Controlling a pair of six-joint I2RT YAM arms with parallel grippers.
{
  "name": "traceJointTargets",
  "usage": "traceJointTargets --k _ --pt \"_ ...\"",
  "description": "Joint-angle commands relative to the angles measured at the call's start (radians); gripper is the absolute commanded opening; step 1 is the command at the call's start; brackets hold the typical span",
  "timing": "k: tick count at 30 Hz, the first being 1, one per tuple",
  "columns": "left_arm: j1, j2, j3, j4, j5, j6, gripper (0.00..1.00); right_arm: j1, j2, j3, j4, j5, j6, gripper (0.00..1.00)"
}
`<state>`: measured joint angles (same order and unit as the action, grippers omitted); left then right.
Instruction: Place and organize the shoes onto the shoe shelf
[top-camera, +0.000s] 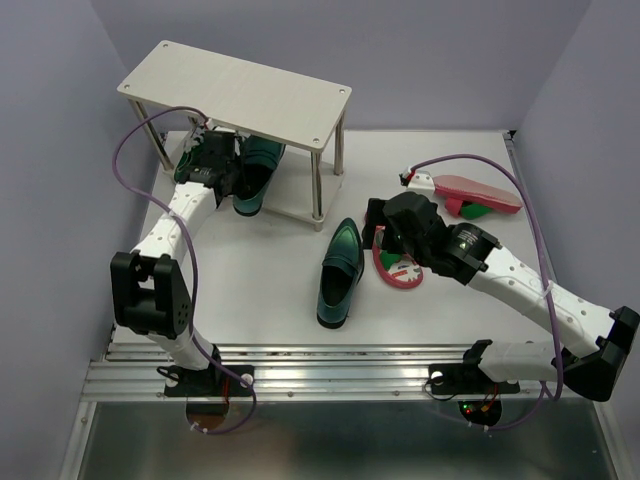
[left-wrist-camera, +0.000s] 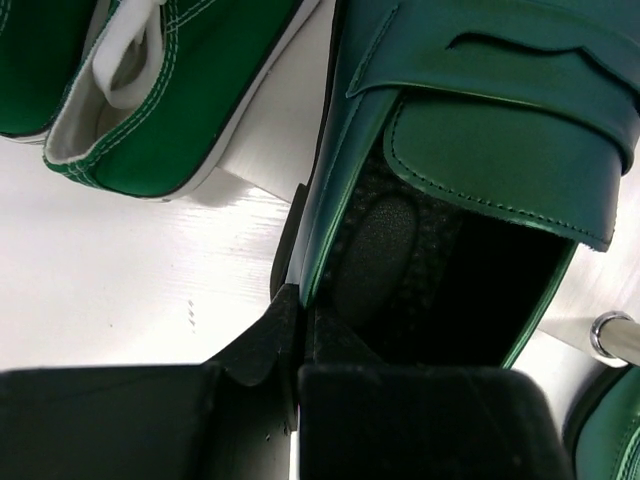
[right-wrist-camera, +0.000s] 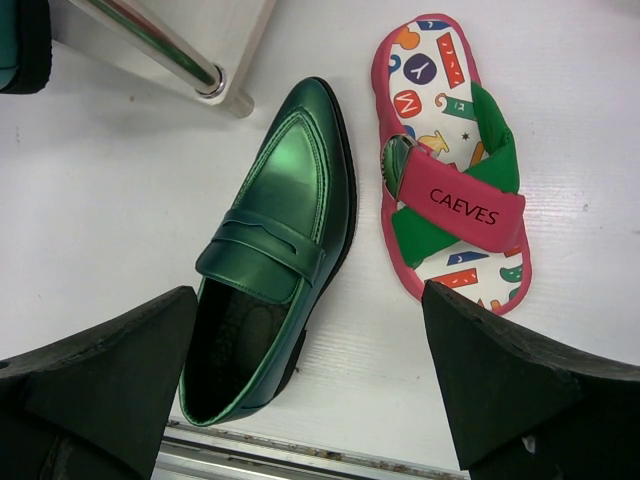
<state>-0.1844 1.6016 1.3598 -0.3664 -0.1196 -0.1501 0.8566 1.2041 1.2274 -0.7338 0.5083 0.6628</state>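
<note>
The small two-tier shoe shelf (top-camera: 235, 95), made of pale wood boards on thin silver metal legs, stands at the far left of the white bench (top-camera: 260, 290). The left arm reaches in under the top board. There the left hand (left-wrist-camera: 300, 310) is closed on the side wall of a glossy dark green loafer (left-wrist-camera: 480, 130) near its heel, and the wall passes between the two fingers. This loafer is in the lower tier, over the right part of the lower board (left-wrist-camera: 120, 290), with a silver leg (left-wrist-camera: 612, 335) just beside it. To its left on the same board stands a green canvas sneaker with white laces (left-wrist-camera: 150, 120), near the loafer but apart from it. The second dark green loafer (right-wrist-camera: 270, 250) lies upright in the middle of the bench, near the right front leg of the shelf, with its toe pointing far. Just to its right lies a red flip-flop with a patterned white footbed and a green and red strap (right-wrist-camera: 450, 170), close but not touching. The right hand (right-wrist-camera: 308, 295) hovers above these two shoes with its fingers wide apart and holds nothing. The other red flip-flop (top-camera: 480, 193) lies at the far right of the bench, turned so that its red sole shows, well apart from the other shoes.
</note>
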Motion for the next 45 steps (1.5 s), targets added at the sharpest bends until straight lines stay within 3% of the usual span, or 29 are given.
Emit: traceJointTargets --k 1,2,5,7,11,14,20,32,35,38,39,45 --pt "0.008 0.014 0.093 0.107 0.0 0.003 0.0 -0.005 -0.026 -0.005 -0.006 0.016 0.015 1.0" --pt "0.01 0.021 0.105 0.1 0.0 0.0 0.0 -0.005 -0.028 -0.005 -0.007 0.018 0.015 1.0" --pt "0.013 0.052 0.13 0.058 -0.002 -0.011 0.15 -0.005 -0.032 -0.006 -0.012 0.019 0.018 1.0" --pt "0.013 0.051 0.13 0.052 0.006 -0.016 0.29 -0.005 -0.034 -0.006 -0.013 0.019 0.018 1.0" --pt "0.013 0.028 0.11 0.055 0.02 -0.017 0.49 -0.005 -0.032 -0.005 -0.013 0.018 0.02 1.0" --pt "0.013 0.008 0.099 0.046 0.023 -0.017 0.56 -0.005 -0.031 -0.003 -0.013 0.016 0.021 1.0" --pt "0.013 -0.058 0.061 0.027 0.023 -0.026 0.57 -0.005 -0.02 -0.002 -0.009 0.009 0.021 1.0" --pt "0.013 -0.262 -0.083 0.009 0.018 -0.068 0.53 -0.005 -0.005 -0.008 0.008 -0.007 0.017 1.0" --pt "0.011 -0.29 -0.134 0.012 0.017 -0.072 0.42 -0.005 -0.002 -0.008 0.014 -0.01 0.015 1.0" --pt "0.011 -0.29 -0.169 0.018 0.009 -0.08 0.04 -0.005 0.003 -0.009 0.019 -0.014 0.017 1.0" --pt "0.013 -0.289 -0.189 0.017 0.008 -0.083 0.0 -0.005 0.002 -0.008 0.019 -0.017 0.017 1.0" --pt "0.013 -0.266 -0.26 0.05 -0.025 -0.124 0.0 -0.005 -0.009 -0.011 0.016 -0.017 0.018 1.0"
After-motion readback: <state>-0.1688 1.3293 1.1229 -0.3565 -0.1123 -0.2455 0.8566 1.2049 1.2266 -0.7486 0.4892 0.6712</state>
